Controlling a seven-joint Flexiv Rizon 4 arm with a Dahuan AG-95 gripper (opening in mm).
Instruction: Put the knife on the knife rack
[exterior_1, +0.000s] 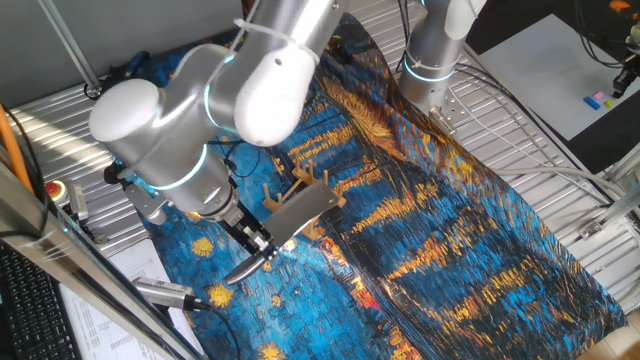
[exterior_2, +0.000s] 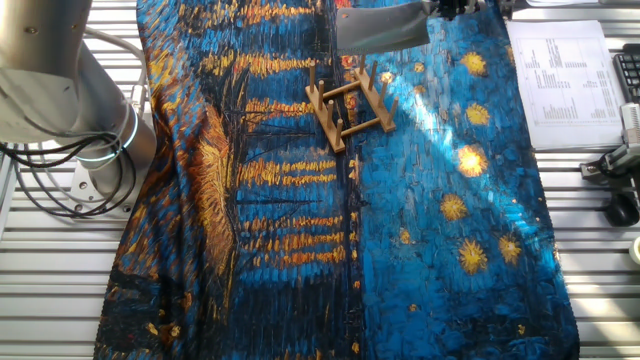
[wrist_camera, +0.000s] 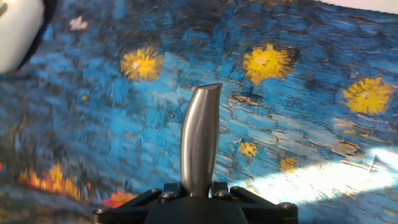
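Note:
My gripper (exterior_1: 258, 244) is shut on the knife's rounded silver handle (wrist_camera: 200, 134), which sticks out past the fingers in the hand view. The knife's broad grey blade (exterior_1: 302, 208) is held in the air, tilted, just in front of and over the wooden knife rack (exterior_1: 300, 183). In the other fixed view the blade (exterior_2: 380, 27) hangs at the top edge, a little beyond the rack (exterior_2: 348, 105), which stands on the blue and yellow cloth. The blade's lower edge looks close to the rack's pegs; I cannot tell if they touch.
A silver cylinder with a black cable (exterior_1: 165, 292) lies at the cloth's near-left edge. Printed papers (exterior_2: 565, 70) and a black device (exterior_2: 620, 190) lie on the metal table beside the cloth. A second arm's base (exterior_2: 100, 150) stands at the cloth's other end.

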